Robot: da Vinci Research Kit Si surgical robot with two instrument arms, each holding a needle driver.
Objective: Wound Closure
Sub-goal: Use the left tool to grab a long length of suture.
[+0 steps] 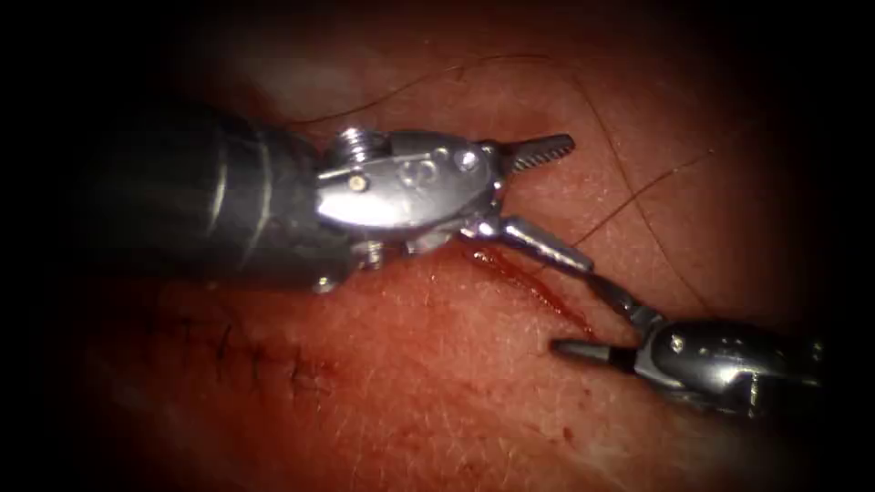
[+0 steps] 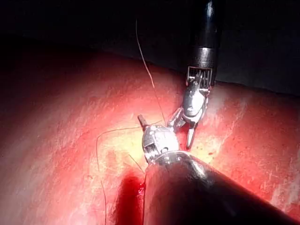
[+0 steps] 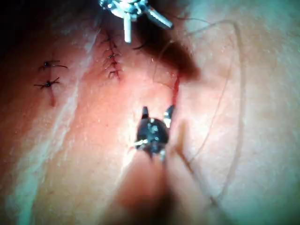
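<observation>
The left tool [image 1: 547,196], nearest the endoscope, is seen with its jaws spread wide above the tissue [image 1: 410,383]; one jaw points up and right, the other reaches down toward the cut [image 1: 533,287]. Nothing is held between them. The right tool [image 1: 606,323] is seen at the lower right, its jaws also well apart: one lies along the right end of the cut and close to the left tool's lower jaw, the other points left over the tissue below the cut. Nothing can be made out in its grasp. In the right wrist view the same tool [image 3: 157,112] is shown with one tip at the red line of the cut [image 3: 176,89] and the other to the left of it, and the left tool [image 3: 136,18] is seen beyond it, open.

Thread [image 1: 638,196] is laid loose across the tissue right of the cut, in long thin curves. Red fluid [image 1: 510,269] is pooled in the cut. Dark stitches [image 1: 255,355] are seen in a row left of the open part. The needle cannot be made out.
</observation>
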